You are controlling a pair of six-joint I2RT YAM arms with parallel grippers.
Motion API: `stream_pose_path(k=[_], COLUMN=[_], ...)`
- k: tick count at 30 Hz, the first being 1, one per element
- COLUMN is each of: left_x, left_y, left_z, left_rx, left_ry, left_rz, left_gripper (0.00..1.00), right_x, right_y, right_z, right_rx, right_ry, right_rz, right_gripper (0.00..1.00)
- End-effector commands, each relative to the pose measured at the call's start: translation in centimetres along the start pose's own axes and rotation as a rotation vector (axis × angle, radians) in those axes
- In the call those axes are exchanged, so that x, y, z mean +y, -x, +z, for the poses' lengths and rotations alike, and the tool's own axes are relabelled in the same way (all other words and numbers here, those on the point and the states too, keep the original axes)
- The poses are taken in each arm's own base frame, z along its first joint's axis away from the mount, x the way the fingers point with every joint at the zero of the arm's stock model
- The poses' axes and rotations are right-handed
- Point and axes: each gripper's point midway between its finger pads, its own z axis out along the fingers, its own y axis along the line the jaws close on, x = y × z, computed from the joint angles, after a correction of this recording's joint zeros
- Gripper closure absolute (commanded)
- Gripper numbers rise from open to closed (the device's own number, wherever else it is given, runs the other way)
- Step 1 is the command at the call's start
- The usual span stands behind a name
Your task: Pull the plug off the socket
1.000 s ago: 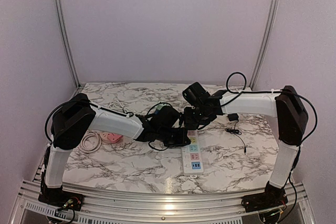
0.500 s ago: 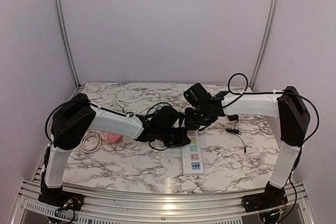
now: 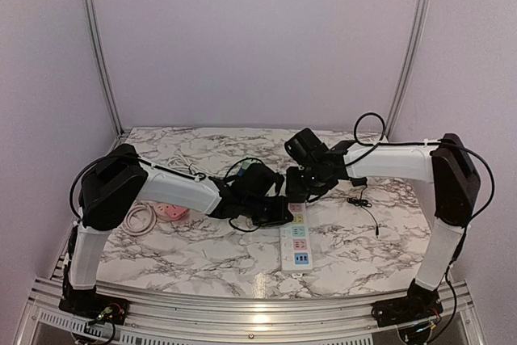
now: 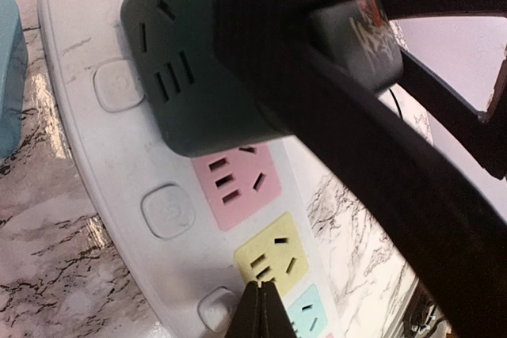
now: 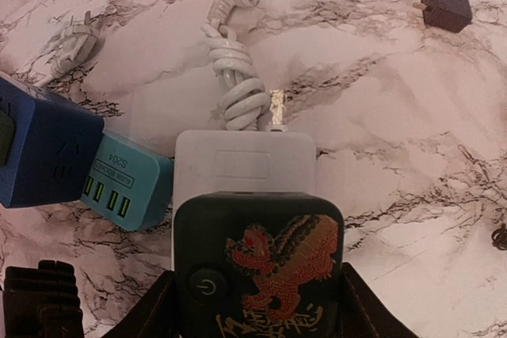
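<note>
The plug is a dark cube adapter (image 5: 261, 259) with a red dragon print. It sits on the far end of the white power strip (image 5: 244, 164). My right gripper (image 5: 260, 310) is shut on it, one finger against each side. In the left wrist view the cube (image 4: 198, 77) stands over the strip (image 4: 142, 164) just beyond the pink socket (image 4: 236, 184). My left gripper (image 4: 261, 310) is shut, its tips resting on the strip by the yellow socket (image 4: 273, 255). In the top view both grippers, left (image 3: 276, 214) and right (image 3: 297, 187), meet over the strip (image 3: 296, 244).
A coiled white cord (image 5: 238, 85) leads off the strip's far end. A blue cube (image 5: 43, 152) and a teal USB charger (image 5: 127, 180) lie left of the strip. A small black adapter (image 5: 444, 5) lies far right. A pink object (image 3: 171, 212) and a cable loop lie at the left.
My right arm has shifted slightly to the right, still gripping the cube. The left arm has stayed in place on the strip.
</note>
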Motion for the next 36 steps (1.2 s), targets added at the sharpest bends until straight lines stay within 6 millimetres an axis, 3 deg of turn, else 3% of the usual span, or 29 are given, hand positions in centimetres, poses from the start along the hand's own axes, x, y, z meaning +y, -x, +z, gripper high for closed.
stream_pose_path(k=[1, 27, 36], left_x=[8.9, 9.8, 10.2], left_y=[-5.9, -6.0, -6.2], left_z=[1.7, 1.9, 1.9], left_rx=[0.166, 0.183, 0.177], left_ry=[0.258, 0.271, 0.283], left_rz=[-0.052, -0.046, -0.06], left_gripper=[1.0, 1.0, 1.0], right_x=[1.8, 1.6, 2.8], right_y=[1.4, 3.0, 3.3], right_z=[-3.2, -4.8, -5.3], right_rx=[-0.041, -0.087, -0.081], right_ry=[0.078, 0.066, 0.101], right_rz=[0.019, 0.036, 0.013], right_gripper=[0.93, 0.95, 0.96])
